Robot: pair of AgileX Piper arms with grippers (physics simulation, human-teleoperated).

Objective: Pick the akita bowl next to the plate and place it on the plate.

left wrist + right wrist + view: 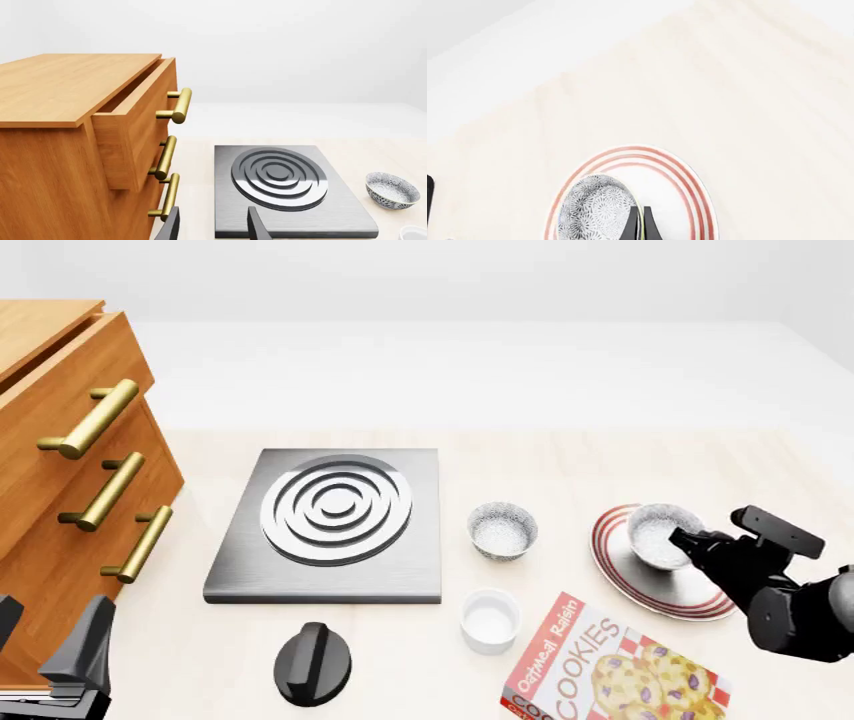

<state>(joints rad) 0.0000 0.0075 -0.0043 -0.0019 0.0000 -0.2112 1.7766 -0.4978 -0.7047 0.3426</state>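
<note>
The plate [694, 592], white with red rings, lies at the table's right. An akita bowl [657, 533] is over the plate's far left part, and my right gripper [689, 540] is shut on its rim. In the right wrist view the two fingers [648, 226] pinch the bowl [594, 210] wall above the plate [688, 196]. I cannot tell whether the bowl rests on the plate or hangs just above it. My left gripper [47, 635] is open at the near left by the cabinet, with nothing between its fingers [257, 226].
A second identical bowl [502, 530] sits between the grey stove [247, 565] and the plate. Near the front are a white cup [490, 620], a cookies box [607, 670] and a black knob [312, 663]. A wooden cabinet [60, 480], top drawer ajar, fills the left.
</note>
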